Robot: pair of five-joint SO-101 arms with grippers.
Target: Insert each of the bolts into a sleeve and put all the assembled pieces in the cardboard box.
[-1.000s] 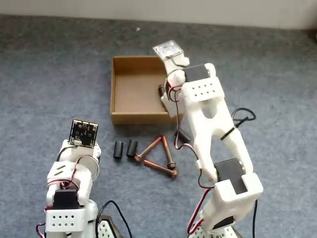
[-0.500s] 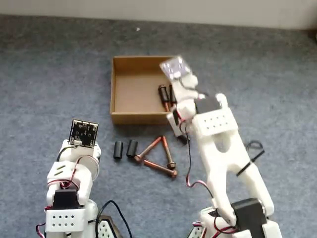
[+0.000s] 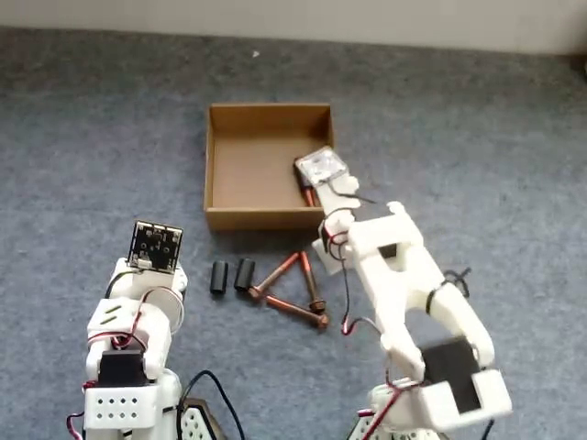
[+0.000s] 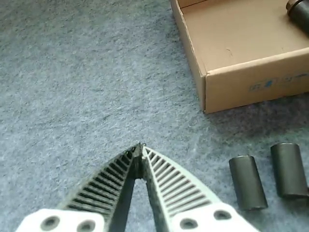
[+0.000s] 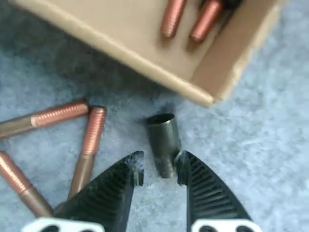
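A black sleeve (image 5: 163, 140) lies on the carpet just outside the cardboard box's (image 5: 212, 77) front right corner. My right gripper (image 5: 159, 169) is open, its tips either side of the sleeve's near end. Two copper bolts in sleeves (image 5: 205, 19) lie inside the box, also seen as assembled pieces (image 3: 307, 188) from above. Three bare copper bolts (image 3: 293, 289) form a triangle on the carpet in front of the box (image 3: 220, 165). Two more black sleeves (image 3: 231, 275) lie left of them. My left gripper (image 4: 140, 152) is shut and empty, short of those sleeves (image 4: 247, 181).
Grey carpet covers the whole floor. The right arm (image 3: 394, 266) stretches over the box's front right corner, with loose wires beside it. The left arm (image 3: 138, 302) sits folded at the front left. Open carpet lies left of the box and behind it.
The right arm has drawn back from over the box interior toward its front right corner and come down around the loose sleeve. The left arm has not moved.
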